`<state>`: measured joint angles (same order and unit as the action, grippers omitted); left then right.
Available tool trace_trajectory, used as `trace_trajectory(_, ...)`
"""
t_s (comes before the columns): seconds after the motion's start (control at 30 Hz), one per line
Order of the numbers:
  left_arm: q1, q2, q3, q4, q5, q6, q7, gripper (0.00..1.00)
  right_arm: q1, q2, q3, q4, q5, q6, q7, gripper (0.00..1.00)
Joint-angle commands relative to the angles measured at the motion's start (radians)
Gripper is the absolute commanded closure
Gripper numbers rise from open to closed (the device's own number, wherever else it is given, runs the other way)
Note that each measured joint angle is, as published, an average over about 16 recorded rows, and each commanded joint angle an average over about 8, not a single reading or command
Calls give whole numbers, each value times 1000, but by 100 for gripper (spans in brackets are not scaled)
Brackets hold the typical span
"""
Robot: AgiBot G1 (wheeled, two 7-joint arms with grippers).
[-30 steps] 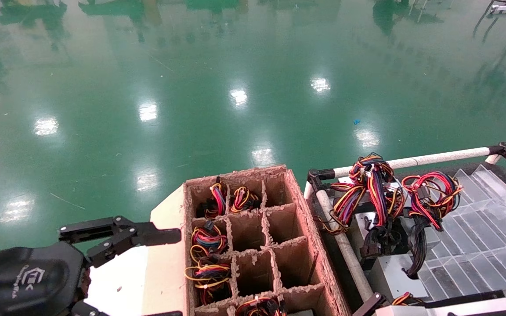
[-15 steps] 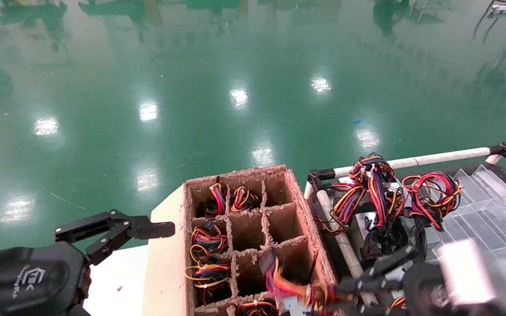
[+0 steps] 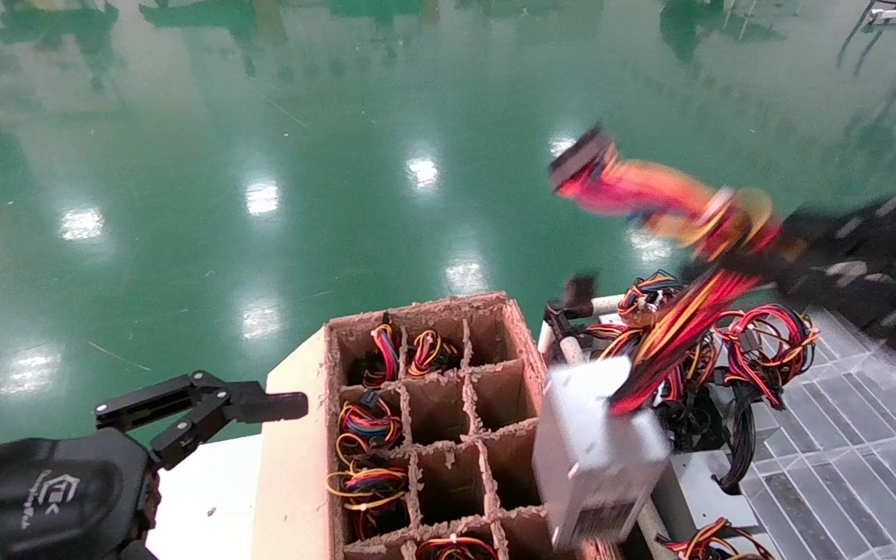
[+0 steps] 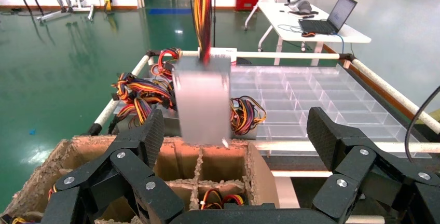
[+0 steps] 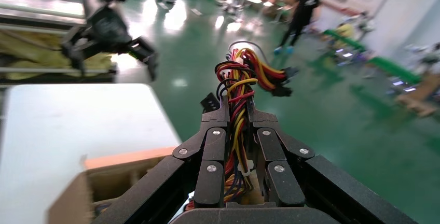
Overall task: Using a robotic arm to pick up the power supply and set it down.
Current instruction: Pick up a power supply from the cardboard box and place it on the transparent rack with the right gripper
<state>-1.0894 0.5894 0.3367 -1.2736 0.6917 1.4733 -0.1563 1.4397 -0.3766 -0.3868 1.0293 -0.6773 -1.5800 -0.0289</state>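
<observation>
Head view, nearest first: the left tool (image 3: 277, 404) sits parked low at the robot's left over the white desk (image 3: 207, 498), its slim black fingers spread apart and holding nothing. Just past it stands the brown cardboard divider box (image 3: 432, 420), several cells already stuffed with wire coils. Half a second ago the silver-grey rectangular metal power supply (image 3: 596, 455) was still low in a cell of that box; now it hangs in the air over the box's right edge, tilted, suspended from its thick red, orange, yellow and black wire bundle (image 3: 673, 319). Higher and farther right, the right tool (image 5: 236, 111) is clamped on that bundle, not on the metal body. So the pick looks done and the carry under way; the swinging box probably needs to settle before being lowered toward the clear plastic compartment tray (image 3: 860, 420) beyond.
</observation>
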Motion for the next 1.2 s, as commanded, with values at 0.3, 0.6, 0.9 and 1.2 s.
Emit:
trace_trajectory(0.3,0,0,0,0,0,0,0,0,160,103,-20,-114,-61,-4,-52,100)
trace_trajectory(0.6,0,0,0,0,0,0,0,0,268,158,-68,-267,-209,7,-132,100)
trace_trajectory(0.9,0,0,1,0,0,0,0,0,306,196,-118,-385,-317,2,-191,100)
trace_trajectory(1.2,0,0,1,0,-1,0,0,0,282,183,-192,-441,-370,-2,-254,100)
